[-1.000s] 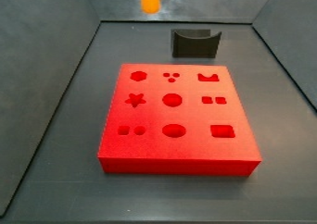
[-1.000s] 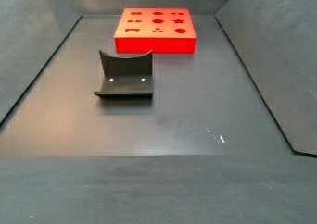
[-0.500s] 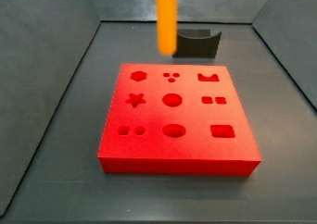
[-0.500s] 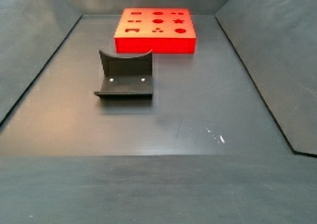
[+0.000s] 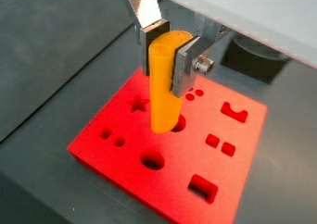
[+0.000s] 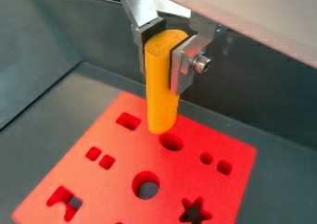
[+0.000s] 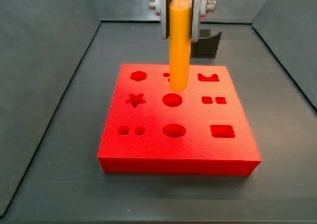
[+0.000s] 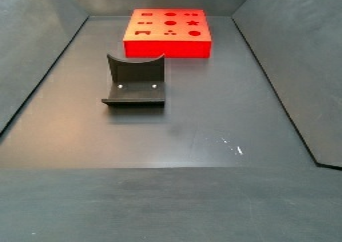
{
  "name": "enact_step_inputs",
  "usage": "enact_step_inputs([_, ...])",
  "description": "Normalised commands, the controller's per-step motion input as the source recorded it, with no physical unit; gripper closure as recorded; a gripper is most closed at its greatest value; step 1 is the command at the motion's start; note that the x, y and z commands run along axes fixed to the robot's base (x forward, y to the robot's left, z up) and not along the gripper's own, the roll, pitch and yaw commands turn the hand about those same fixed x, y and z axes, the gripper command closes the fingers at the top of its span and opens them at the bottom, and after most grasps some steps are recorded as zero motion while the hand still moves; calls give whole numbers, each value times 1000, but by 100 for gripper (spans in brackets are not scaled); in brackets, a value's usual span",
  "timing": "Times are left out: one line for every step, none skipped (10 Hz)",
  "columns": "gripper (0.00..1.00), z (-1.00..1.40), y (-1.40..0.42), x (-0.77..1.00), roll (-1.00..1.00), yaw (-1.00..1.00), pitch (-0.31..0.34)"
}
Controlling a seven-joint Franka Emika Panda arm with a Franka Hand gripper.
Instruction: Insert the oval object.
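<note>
We see the gripper (image 7: 181, 0) above the red block (image 7: 180, 117), its silver fingers (image 5: 186, 65) clamped on the upper end of the peg (image 7: 181, 43). The peg hangs upright, its lower tip over the block's top face near the round hole (image 7: 172, 100) in the middle, apart from the surface. Both wrist views show the same grip (image 6: 165, 43), the peg (image 6: 162, 84) pointing down at the block (image 6: 124, 177). In a side view the dark fixture (image 8: 135, 81) stands on the floor well apart from the block (image 8: 168, 33).
</note>
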Motion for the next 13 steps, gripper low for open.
enact_step_inputs([100,-337,23,229,-61,-911,0])
enact_step_inputs([100,-526,63,60,0,-997,0])
enact_step_inputs([100,-460,0,0,73,-966,70])
enact_step_inputs([100,-443,0,0,64,-983,54])
enact_step_inputs([100,-357,0,-51,130,-940,111])
enact_step_inputs([100,-263,0,-74,129,-886,170])
enact_step_inputs([100,-203,0,-94,133,-877,181])
enact_step_inputs([100,-177,0,-103,127,-886,179])
enact_step_inputs([100,-140,0,-111,127,-871,194])
enact_step_inputs([100,-77,0,-123,131,-906,167])
enact_step_inputs([100,106,-126,3,16,-917,6])
enact_step_inputs([100,109,-129,123,-86,-889,0])
enact_step_inputs([100,106,-117,100,-107,-911,0])
